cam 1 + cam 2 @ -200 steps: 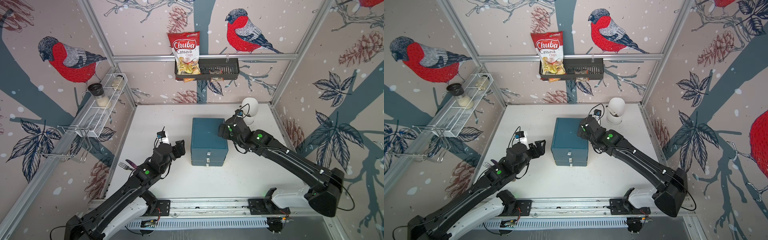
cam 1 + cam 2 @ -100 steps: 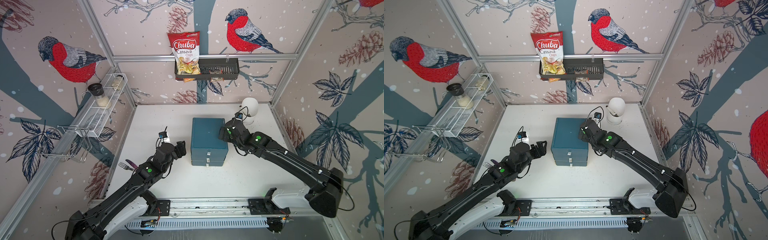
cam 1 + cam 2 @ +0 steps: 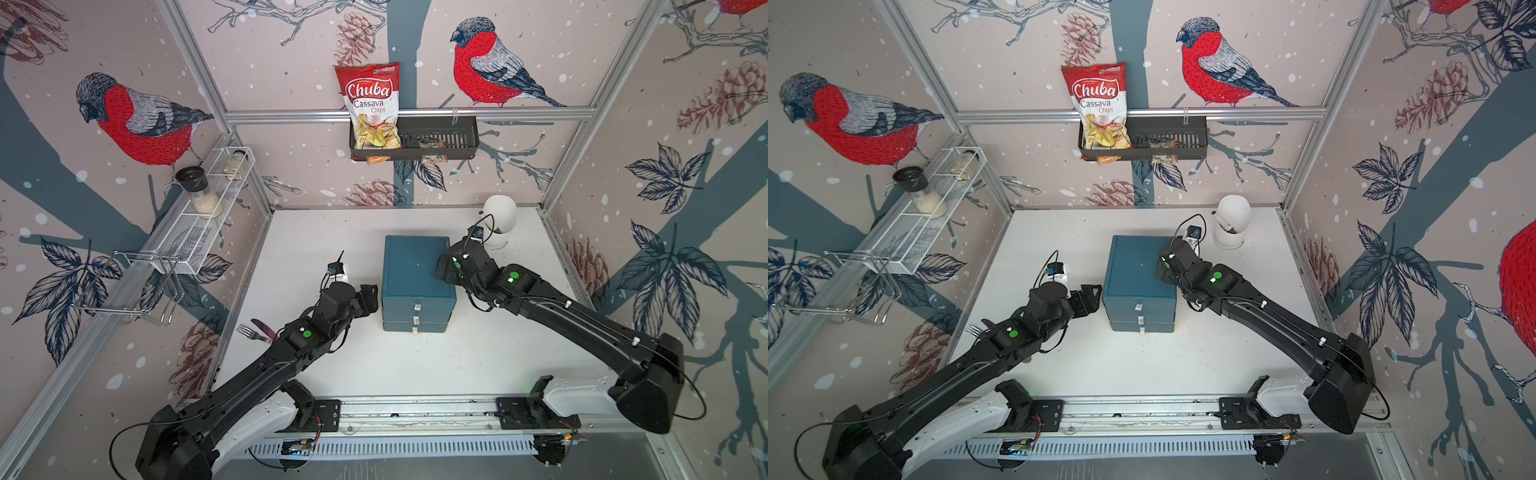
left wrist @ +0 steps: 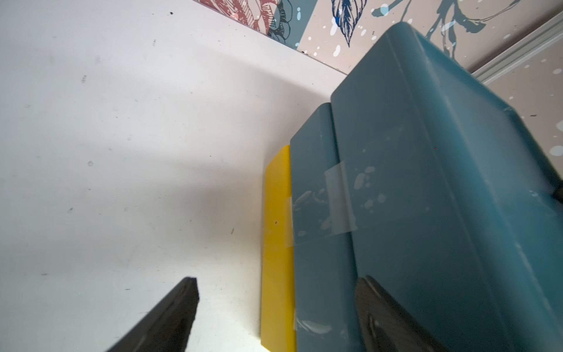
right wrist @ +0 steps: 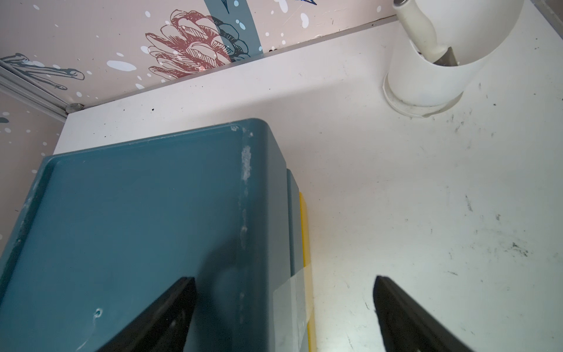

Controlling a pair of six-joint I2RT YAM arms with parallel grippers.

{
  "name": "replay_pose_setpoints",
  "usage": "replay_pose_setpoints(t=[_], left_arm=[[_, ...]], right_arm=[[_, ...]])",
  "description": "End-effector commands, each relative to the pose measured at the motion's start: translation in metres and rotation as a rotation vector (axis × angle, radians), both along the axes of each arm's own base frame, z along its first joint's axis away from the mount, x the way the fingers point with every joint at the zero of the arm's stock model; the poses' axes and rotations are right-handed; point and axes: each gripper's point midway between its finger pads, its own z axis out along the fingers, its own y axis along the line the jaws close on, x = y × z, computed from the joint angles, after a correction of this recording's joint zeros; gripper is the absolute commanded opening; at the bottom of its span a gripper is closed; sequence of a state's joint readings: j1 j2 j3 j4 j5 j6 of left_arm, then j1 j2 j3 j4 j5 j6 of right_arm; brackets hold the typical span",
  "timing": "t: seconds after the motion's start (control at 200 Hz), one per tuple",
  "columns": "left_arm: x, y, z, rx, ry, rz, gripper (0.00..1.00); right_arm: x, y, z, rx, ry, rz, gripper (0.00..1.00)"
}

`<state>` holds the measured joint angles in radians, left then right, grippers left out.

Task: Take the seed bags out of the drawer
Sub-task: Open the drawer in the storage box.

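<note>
left fingers point(image 3: 369, 296) spread wide at drawer unit's point(image 3: 415, 266) 9 o'clock side — right fingers point(image 3: 441, 266) spread, straddling its 3 o'clock top edge; both empty.

Your drawer box point(image 4: 426, 183) looks like smooth, glossy teal plastic, scuffed white along one top edge, with clear shiny tape point(image 4: 338, 201) stuck on its side. The yellow slab point(image 4: 277, 243) is matt. Your table point(image 5: 396, 198) is matt white, scratched and speckled. The cup point(image 5: 426, 82) is smooth white plastic, and the chips bag point(image 3: 372, 104) is glossy film.
</note>
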<state>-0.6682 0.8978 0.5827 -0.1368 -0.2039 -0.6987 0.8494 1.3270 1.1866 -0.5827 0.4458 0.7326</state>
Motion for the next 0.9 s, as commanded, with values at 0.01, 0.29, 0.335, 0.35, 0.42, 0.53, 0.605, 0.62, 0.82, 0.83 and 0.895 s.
replay_pose_setpoints(t=[0.01,0.29,0.335,0.35,0.42,0.53,0.605,0.62,0.82,0.83,0.895], left_arm=[[0.0,-0.016,0.017,-0.068,-0.037,-0.049,0.84],[-0.004,-0.01,0.036,-0.11,-0.075,-0.012,0.82],[-0.004,-0.01,0.046,-0.123,-0.095,-0.01,0.83],[-0.004,-0.01,0.05,-0.127,-0.102,-0.013,0.83],[-0.003,-0.014,0.065,-0.138,-0.119,-0.032,0.83],[0.0,-0.027,0.082,-0.156,-0.132,-0.076,0.84],[0.004,-0.034,0.089,-0.164,-0.131,-0.095,0.84],[0.005,-0.036,0.09,-0.166,-0.131,-0.098,0.84],[0.01,-0.049,0.09,-0.181,-0.124,-0.137,0.8],[0.01,-0.05,0.089,-0.18,-0.122,-0.138,0.79],[0.009,-0.053,0.084,-0.172,-0.104,-0.156,0.77]], right_arm=[[-0.008,0.01,0.004,0.03,0.008,0.034,0.94],[-0.023,0.01,0.025,-0.022,-0.023,0.015,0.92],[-0.027,0.008,0.031,-0.033,-0.031,0.012,0.92],[-0.029,0.008,0.033,-0.036,-0.032,0.012,0.92],[-0.039,0.008,0.043,-0.048,-0.047,0.022,0.91],[-0.063,0.018,0.054,-0.052,-0.067,0.067,0.87],[-0.081,0.026,0.056,-0.062,-0.081,0.096,0.83],[-0.085,0.027,0.057,-0.064,-0.084,0.101,0.82],[-0.139,0.061,0.04,-0.053,-0.075,0.224,0.8],[-0.142,0.064,0.038,-0.052,-0.073,0.235,0.8],[-0.158,0.076,0.028,-0.043,-0.063,0.28,0.81]])
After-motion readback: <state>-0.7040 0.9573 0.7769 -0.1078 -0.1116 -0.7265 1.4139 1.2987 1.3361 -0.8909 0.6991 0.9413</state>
